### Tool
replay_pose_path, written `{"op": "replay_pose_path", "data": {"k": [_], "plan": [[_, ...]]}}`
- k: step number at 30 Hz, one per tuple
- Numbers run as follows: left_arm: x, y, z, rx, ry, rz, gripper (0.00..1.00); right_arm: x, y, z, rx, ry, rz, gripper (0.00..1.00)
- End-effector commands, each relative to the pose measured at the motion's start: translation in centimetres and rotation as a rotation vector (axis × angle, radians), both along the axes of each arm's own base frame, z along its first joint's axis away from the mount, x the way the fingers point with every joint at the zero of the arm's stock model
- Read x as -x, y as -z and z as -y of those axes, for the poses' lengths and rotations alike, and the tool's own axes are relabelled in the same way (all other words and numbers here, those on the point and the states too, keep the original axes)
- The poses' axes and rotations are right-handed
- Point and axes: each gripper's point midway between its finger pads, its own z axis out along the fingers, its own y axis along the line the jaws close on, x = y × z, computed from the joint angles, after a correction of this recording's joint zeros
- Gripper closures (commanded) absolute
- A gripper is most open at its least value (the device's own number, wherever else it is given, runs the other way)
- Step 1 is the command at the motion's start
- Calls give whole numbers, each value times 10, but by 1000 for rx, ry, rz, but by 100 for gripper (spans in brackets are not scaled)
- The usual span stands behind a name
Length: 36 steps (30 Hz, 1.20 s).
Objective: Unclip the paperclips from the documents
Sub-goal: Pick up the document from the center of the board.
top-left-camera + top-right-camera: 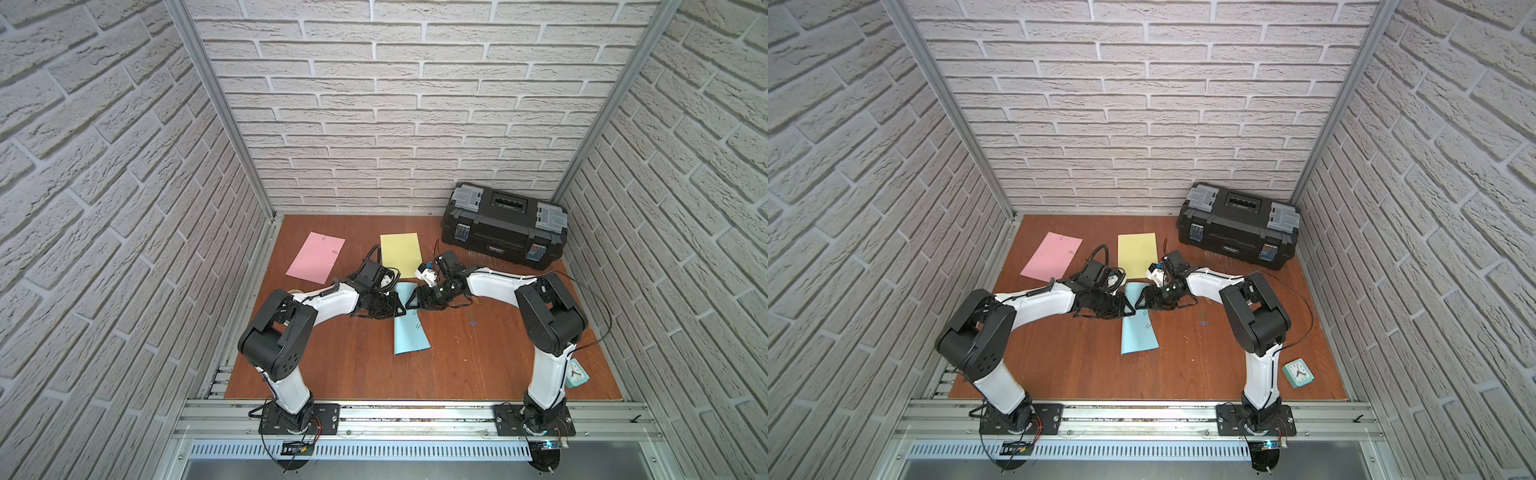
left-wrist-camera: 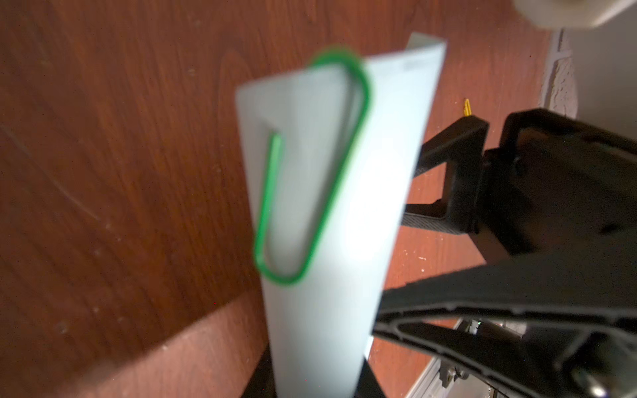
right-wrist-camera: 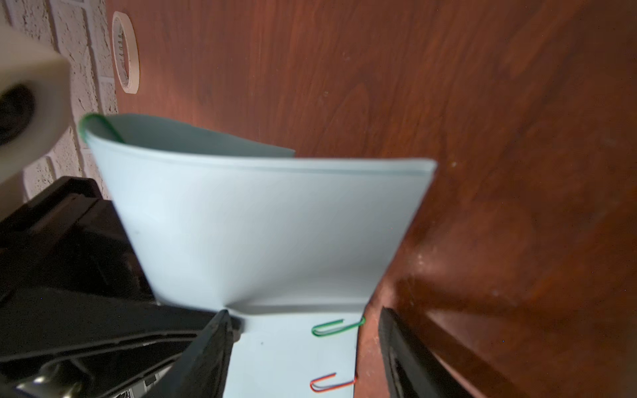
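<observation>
Over the middle of the table (image 1: 332, 365), the left claw (image 1: 392, 308) and right claw (image 3: 303, 317) meet tip to tip at the light blue sheet (image 3: 258, 224). Part of that sheet curls up off the table, rising from between the left claw's jaws. Only slivers of those jaws show, so I cannot tell whether they pinch it. A green paperclip (image 2: 310, 165) sits on the raised flap's far corner.

The right claw's jaws are wide apart and hold nothing, astride the flat part of the sheet. One fingertip (image 3: 224, 320) touches the crease. Between the jaws a second green paperclip (image 3: 336, 327) and a red paperclip (image 3: 331, 382) grip the sheet's edge.

Near the right arm, loose paperclips (image 1: 472, 323) lie on bare wood. Farther back lie the yellow sheet (image 1: 400, 253) and the pink sheet (image 1: 316, 255), the pink one bearing small clips. At the back right corner a black toolbox (image 1: 503, 224) sits with its lid down, contents hidden.
</observation>
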Motion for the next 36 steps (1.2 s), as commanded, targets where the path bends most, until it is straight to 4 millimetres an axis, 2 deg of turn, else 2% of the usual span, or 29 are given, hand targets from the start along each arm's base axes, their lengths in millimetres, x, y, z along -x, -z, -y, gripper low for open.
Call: {"op": "replay_pose_path", "data": {"k": [1, 5, 7, 11, 18, 24, 28, 36], "plan": [[-9, -33, 6, 61, 21, 71, 75, -7, -31, 11, -42, 9, 80, 31], [-9, -51, 6, 91, 45, 90, 77, -13, -45, 27, -70, 21, 130, 31], [-8, -58, 7, 108, 60, 96, 78, -15, -57, 29, -114, 15, 161, 31], [-6, -72, 13, 159, 93, 102, 80, -16, -77, 20, -202, -30, 212, 31], [-3, -93, 23, 228, 139, 116, 81, -19, -92, 7, -327, -54, 241, 32], [0, -95, 24, 242, 156, 111, 81, -17, -105, -1, -421, -87, 243, 34], [-2, -91, 22, 225, 148, 114, 81, -9, -113, -5, -479, -122, 230, 44], [-7, -90, 23, 229, 143, 115, 81, 3, -108, -4, -483, -152, 200, 72]]}}
